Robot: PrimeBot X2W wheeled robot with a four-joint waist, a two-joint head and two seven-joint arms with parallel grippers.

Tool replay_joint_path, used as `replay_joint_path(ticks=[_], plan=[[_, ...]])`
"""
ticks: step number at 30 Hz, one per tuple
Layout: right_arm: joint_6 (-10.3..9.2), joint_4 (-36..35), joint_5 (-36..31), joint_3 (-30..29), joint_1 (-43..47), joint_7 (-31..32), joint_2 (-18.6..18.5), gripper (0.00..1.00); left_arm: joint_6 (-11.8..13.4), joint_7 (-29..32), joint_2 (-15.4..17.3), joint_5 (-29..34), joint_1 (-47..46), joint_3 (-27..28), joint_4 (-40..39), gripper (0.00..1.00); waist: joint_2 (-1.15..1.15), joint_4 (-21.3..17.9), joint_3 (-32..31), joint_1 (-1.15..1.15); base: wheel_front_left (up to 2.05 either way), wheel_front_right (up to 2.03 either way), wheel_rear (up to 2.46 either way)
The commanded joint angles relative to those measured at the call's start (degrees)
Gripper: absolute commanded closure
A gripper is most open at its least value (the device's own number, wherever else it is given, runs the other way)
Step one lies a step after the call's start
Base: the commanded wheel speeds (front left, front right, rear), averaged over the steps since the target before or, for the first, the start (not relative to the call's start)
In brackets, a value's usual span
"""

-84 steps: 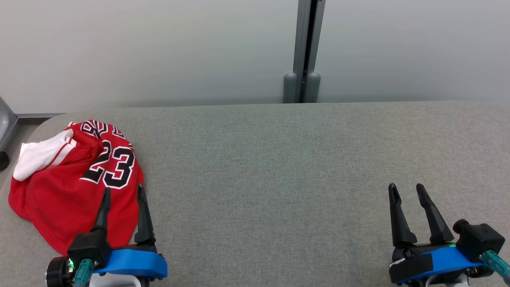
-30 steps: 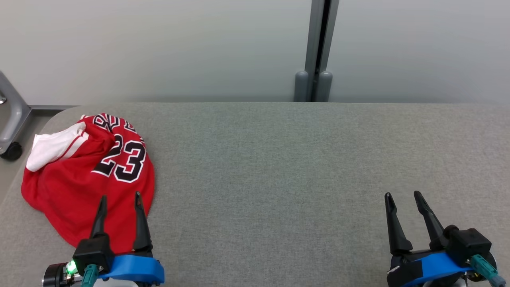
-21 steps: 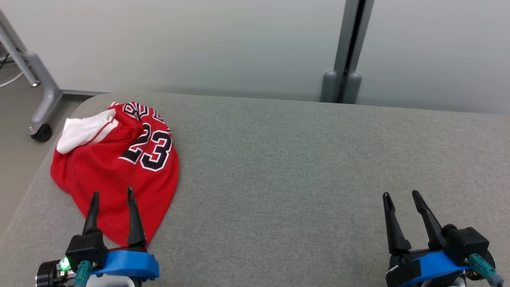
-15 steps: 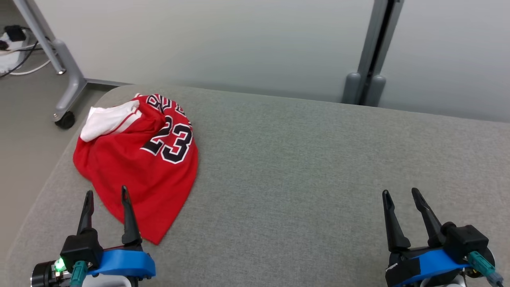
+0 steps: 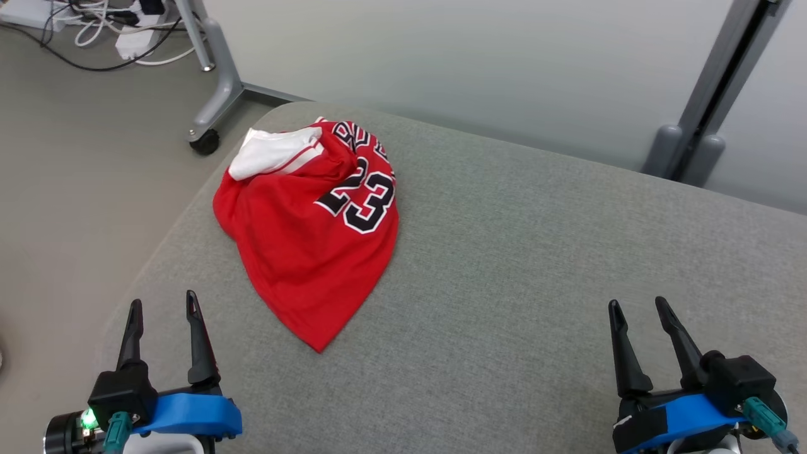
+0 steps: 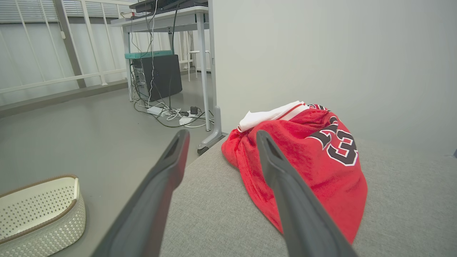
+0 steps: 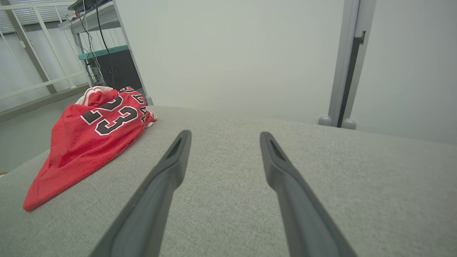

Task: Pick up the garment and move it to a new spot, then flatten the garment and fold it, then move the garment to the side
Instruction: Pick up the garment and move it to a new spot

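— What stands before your left gripper (image 5: 162,304)?
— The garment (image 5: 315,239), heaped at one o'clock; the grey tabletop (image 5: 536,284) up to it is open, so I can slide straight in. A desk leg (image 5: 214,82) stands on the floor (image 5: 82,157) at twelve, off the tabletop's end.
— And your right gripper (image 5: 637,304)?
— Open tabletop from eleven to two. The wall (image 5: 473,69) closes twelve beyond the far edge, its post (image 5: 712,94) at one.

Left gripper (image 5: 162,298): two long, dark, tapering fingers (image 5: 195,343) rising from a black block (image 5: 123,394) on a curved blue bracket (image 5: 189,416). Beside the block glows a small green light (image 5: 88,418), with a teal plug (image 5: 116,432) just below. Right gripper (image 5: 637,301) looks alike, with black tape (image 5: 649,424) across its blue bracket and its own teal plug.
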Motion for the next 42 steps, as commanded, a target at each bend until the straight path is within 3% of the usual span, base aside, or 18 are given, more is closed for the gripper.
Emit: replay_joint_path(ticks=[1, 9, 16, 22, 32, 42], plan=[[0.03, -0.13, -0.55, -0.16, -0.48, -0.20, -0.35, 0.00, 0.11, -0.30, 0.15, -0.46, -0.45, 0.05, 0.10, 0.00, 0.00, 1.96, 0.99, 0.00, 0.00, 0.00, 0.00], [0.03, 0.17, -0.70, -0.15, -0.60, -0.20, -0.34, 0.00, -0.09, -0.30, 0.48, -0.84, -0.49, 0.77, 0.10, 0.00, 0.00, 3.41, 1.16, 0.00, 0.00, 0.00, 0.00], [0.03, 0.23, -0.88, 0.40, -1.18, -0.19, -0.34, 0.00, -0.58, -0.29, 0.85, -1.83, -2.74, 1.63, 0.14, 0.00, 0.00, 1.32, 1.82, 0.00, 0.00, 0.00, 0.00], [0.03, -1.32, -2.77, 0.09, -2.46, 0.55, -0.34, 0.00, -1.68, -0.30, 3.12, -3.12, -10.51, 3.17, 0.54, 0.00, 0.00, -2.49, 4.31, 0.00, 0.00, 0.00, 0.00], [0.02, -8.36, -4.87, -0.95, -5.21, 3.07, -1.68, 0.00, -3.21, 2.63, 10.00, -3.62, -29.26, 4.74, 4.11, 0.00, 0.00, -10.90, 12.82, 0.00, 0.00, 0.00, 0.00], [0.03, -14.32, -4.20, -2.14, -6.34, 4.65, -3.51, 0.00, -3.93, 8.64, 12.76, -4.65, -39.76, 4.07, 15.93, 0.00, 0.00, -16.20, 19.99, 0.00, 0.00, 0.00, 0.00]])
